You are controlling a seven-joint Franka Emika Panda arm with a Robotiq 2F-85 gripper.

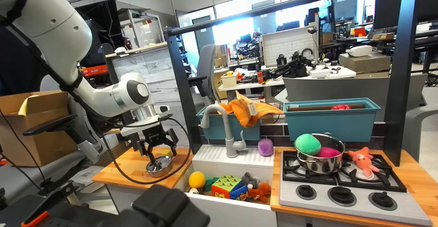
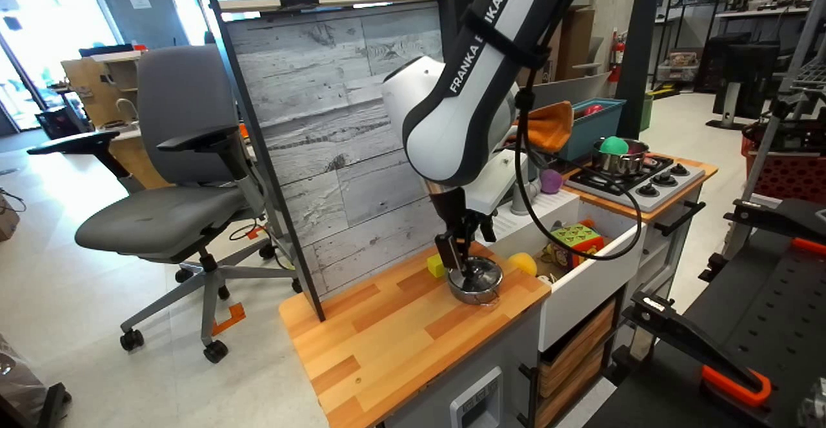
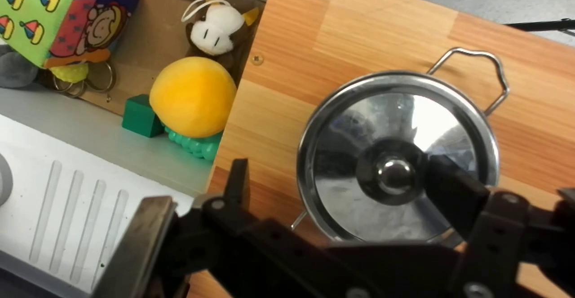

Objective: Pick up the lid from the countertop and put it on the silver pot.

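Observation:
The silver pot [image 1: 161, 173] stands on the wooden countertop [image 2: 387, 344], with wire handles on its sides; its rim also shows in the wrist view [image 3: 302, 154]. The metal lid [image 3: 350, 208] with a round knob lies on top of the pot, within its rim; it shows in both exterior views [image 1: 156, 165] [image 2: 488, 277]. My gripper [image 3: 337, 163] is open and points down over the lid. In the wrist view one finger overlaps the lid close beside the knob; the other is outside the rim, over the countertop. Whether a finger touches the lid, I cannot tell.
A yellow block [image 2: 436, 265] is close behind the pot. The sink [image 1: 229, 167] beside the countertop holds a yellow ball [image 3: 193, 96] and several toys. A grey faucet [image 1: 230, 131] rises behind it. A larger pot [image 1: 320, 165] with a green ball stands on the hob.

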